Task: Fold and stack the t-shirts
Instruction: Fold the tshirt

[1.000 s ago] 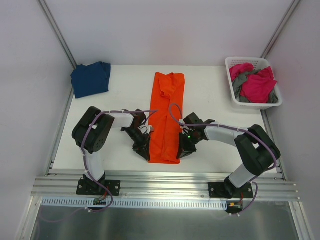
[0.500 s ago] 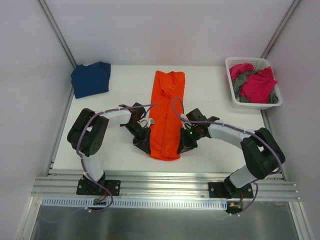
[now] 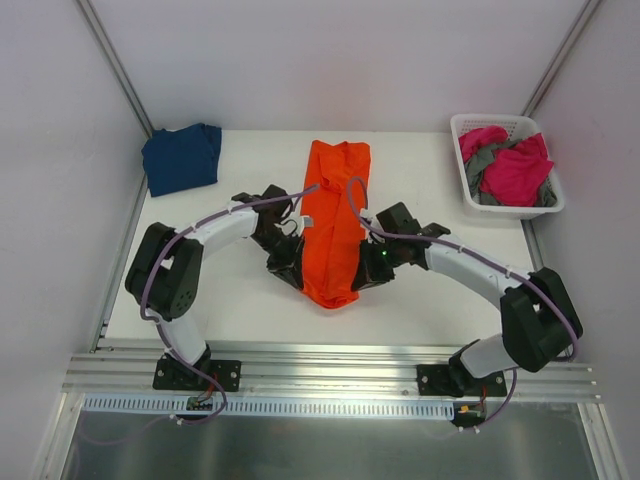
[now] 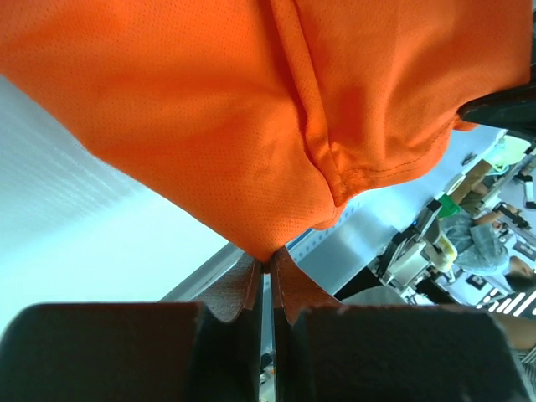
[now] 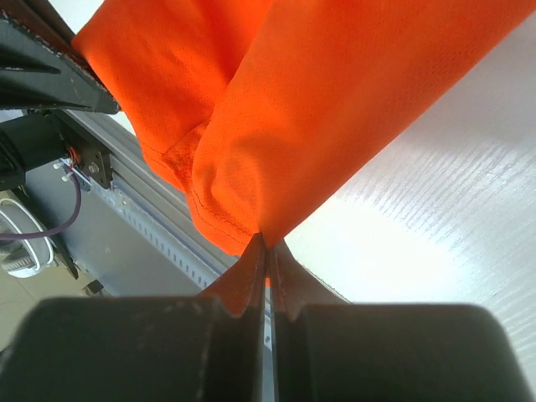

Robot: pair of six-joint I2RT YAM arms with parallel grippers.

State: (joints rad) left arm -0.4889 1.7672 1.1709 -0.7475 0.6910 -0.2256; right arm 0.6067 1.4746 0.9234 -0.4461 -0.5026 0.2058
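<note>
The orange t-shirt [image 3: 333, 215] lies as a long narrow strip down the middle of the table, its near end lifted off the surface. My left gripper [image 3: 290, 272] is shut on the near left corner of the orange t-shirt [image 4: 251, 126]. My right gripper [image 3: 368, 276] is shut on the near right corner of the orange t-shirt [image 5: 335, 109]. The lifted hem sags between them. A folded navy blue t-shirt [image 3: 181, 157] lies at the far left corner. Magenta pink t-shirts [image 3: 515, 172] and grey ones [image 3: 482, 160] are heaped in the basket.
A white slotted basket [image 3: 462, 128] stands at the far right corner. Grey walls with metal posts close in the table on both sides and at the back. An aluminium rail [image 3: 330, 365] runs along the near edge.
Both grippers have lifted the near end of the orange t-shirt and carried it away from the table's near edge towards the far end. The strip now looks shorter.
</note>
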